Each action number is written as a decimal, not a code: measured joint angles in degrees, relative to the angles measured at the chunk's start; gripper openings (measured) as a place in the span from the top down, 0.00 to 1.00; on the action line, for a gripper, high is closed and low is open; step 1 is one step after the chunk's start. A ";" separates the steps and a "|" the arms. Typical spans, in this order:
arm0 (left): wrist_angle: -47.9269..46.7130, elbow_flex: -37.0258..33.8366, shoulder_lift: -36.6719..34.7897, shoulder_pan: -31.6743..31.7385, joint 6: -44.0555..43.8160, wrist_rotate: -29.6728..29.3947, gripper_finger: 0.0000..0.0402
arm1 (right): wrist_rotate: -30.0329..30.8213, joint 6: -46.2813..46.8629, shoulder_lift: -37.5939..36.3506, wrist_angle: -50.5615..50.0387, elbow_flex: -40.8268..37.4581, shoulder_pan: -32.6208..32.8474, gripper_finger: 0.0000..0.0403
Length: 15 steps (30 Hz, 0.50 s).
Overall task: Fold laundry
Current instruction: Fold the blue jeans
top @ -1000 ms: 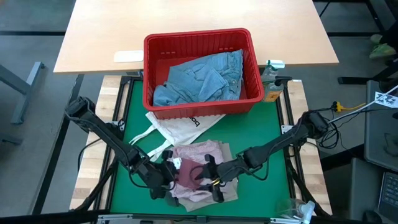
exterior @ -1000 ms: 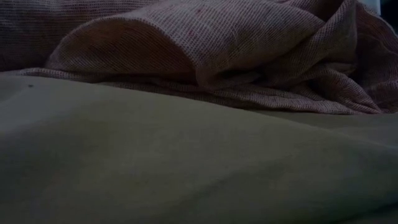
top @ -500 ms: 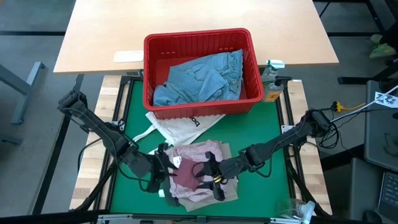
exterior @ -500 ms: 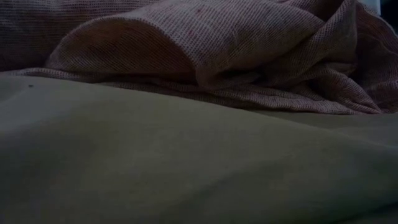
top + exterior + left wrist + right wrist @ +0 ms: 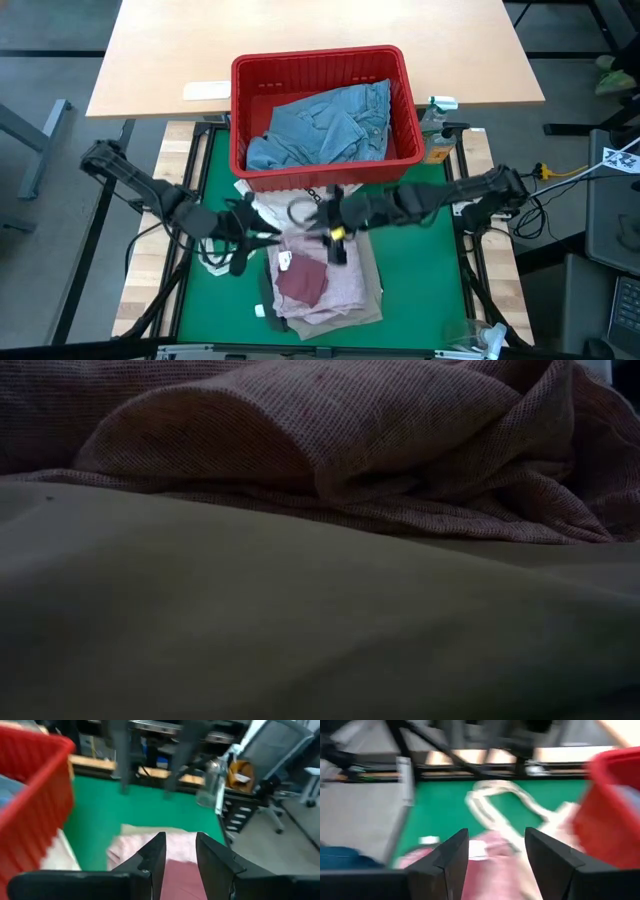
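Beige trousers [image 5: 350, 305]: nearest the table's front edge, at the bottom of my stack on the green mat [image 5: 420, 260]. In the low view they fill the foreground as a smooth, heavier cloth – I judge they would slide as one slab if tugged.
Mottled pink top [image 5: 320, 285]: lies on the trousers, a darker folded panel at its middle. Loose knit, light, limp; it will sag and stretch, so I would pinch a hem or a corner, not the middle.
My left tool [image 5: 258, 228]: just beyond the stack's left corner, fingers [image 5: 152, 857] parted a little, nothing between them.
My right tool [image 5: 335, 222]: over the far edge of the pink top, fingers [image 5: 452, 852] spread, empty.
White tote bag [image 5: 285, 205]: between the stack and the basket, its looped handles lying near both tools – easy to snag by mistake.
Denim jeans [image 5: 320, 125]: crumpled in the red basket [image 5: 315, 60]. Stiff, thick and the heaviest piece, I judge; waistband or leg hem gives the surest hold.
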 joint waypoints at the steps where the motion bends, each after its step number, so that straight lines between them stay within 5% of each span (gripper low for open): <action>1: -0.02 0.00 -0.63 0.39 1.20 -0.54 0.75 | 0.71 -1.22 0.00 -2.55 1.65 -1.35 0.52; 15: 0.03 0.00 -1.55 7.07 12.42 -15.89 0.75 | 2.93 -13.29 0.13 -22.69 11.38 -30.08 0.52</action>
